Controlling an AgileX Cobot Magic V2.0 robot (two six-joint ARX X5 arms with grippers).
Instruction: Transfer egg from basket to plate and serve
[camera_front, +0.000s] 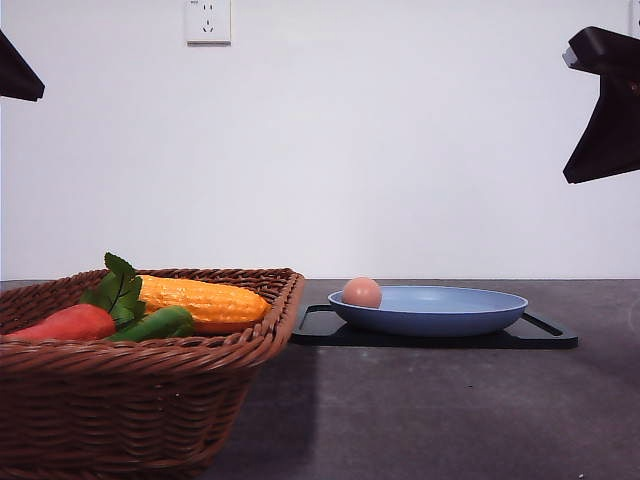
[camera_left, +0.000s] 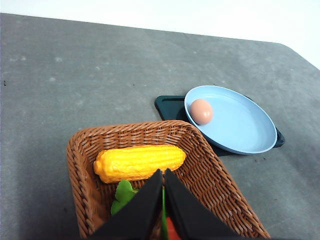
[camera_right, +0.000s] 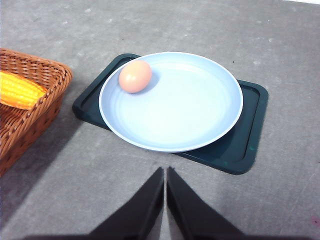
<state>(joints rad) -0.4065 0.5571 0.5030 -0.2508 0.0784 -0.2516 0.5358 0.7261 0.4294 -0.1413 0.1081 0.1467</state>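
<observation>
On plate: egg by the rim nearest basket, transfer looks done
Plate: on tray, likely for serving
Left claw: pinched closed, empty, over basket
Right claw: closed, empty, near tray
Left wrist view: corn whole; front view half hides it
</observation>
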